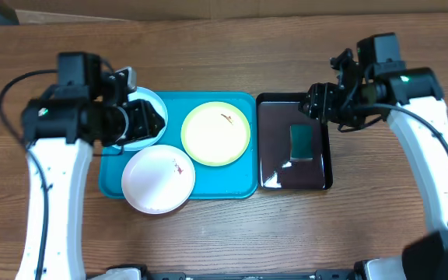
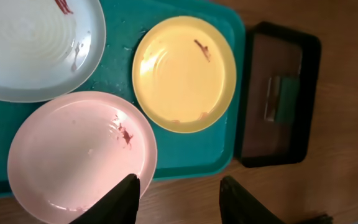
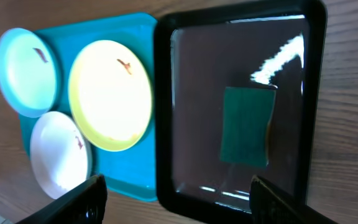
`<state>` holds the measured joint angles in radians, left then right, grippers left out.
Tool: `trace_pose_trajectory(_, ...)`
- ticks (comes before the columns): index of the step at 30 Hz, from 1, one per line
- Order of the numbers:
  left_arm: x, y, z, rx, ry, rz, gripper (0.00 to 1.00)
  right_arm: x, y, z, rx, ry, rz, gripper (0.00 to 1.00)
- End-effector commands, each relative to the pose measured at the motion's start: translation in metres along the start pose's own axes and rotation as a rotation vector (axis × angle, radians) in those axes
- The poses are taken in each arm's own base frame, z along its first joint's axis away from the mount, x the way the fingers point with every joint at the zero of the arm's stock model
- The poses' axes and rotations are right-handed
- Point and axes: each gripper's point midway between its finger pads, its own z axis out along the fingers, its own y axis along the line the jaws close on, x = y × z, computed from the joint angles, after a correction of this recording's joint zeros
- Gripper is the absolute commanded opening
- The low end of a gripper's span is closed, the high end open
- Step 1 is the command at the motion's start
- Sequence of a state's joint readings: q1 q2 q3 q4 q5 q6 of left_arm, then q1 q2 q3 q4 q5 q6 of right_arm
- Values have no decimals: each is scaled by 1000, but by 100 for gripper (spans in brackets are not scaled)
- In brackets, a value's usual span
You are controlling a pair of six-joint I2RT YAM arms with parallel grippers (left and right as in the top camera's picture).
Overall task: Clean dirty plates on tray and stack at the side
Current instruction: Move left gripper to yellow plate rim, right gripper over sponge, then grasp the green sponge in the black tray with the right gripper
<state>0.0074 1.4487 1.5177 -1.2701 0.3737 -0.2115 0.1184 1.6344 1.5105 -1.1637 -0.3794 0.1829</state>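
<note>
The teal tray (image 1: 239, 183) holds three plates with reddish smears. The light blue plate (image 1: 152, 105) lies at its back left, partly under my left arm. The yellow-green-rimmed plate (image 1: 215, 133) lies at the back right. The white plate (image 1: 159, 180) overhangs the front left rim. They also show in the left wrist view: blue (image 2: 36, 46), yellow (image 2: 184, 73), white (image 2: 79, 155). My left gripper (image 2: 179, 202) is open and empty above the tray's left side. My right gripper (image 3: 176, 199) is open and empty above the black tray.
A glossy black tray (image 1: 271, 167) with a green sponge (image 1: 301, 142) stands right of the teal tray, also in the right wrist view (image 3: 166, 93). Bare wooden table surrounds both trays.
</note>
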Motion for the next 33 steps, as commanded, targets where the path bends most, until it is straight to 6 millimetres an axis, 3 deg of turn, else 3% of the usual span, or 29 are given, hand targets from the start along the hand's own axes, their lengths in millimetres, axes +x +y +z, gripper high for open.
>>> trace_pose_trajectory(1, 7, 14, 38, -86, 83, -36, 43, -11, -12, 6, 65, -15, 1, 73)
trace_pose_trajectory(3, 8, 21, 65, -138, 121, -49, 42, -12, -24, 19, 112, 12, 14, 69)
trace_pose_trajectory(9, 12, 37, 115, -261, 196, -106, 36, -13, -40, 48, 191, 47, 5, 68)
trace_pose_trajectory(16, 20, 46, 168, -290, 293, -97, 29, -15, -38, 68, 257, 27, -59, 67)
trace_pose_trajectory(28, 28, 63, 211, -311, 359, -114, 26, -17, -42, 78, 279, -2, -79, 67)
trace_pose_trajectory(33, 29, 65, 216, -314, 365, -116, 22, -13, -48, 89, 277, -7, -80, 67)
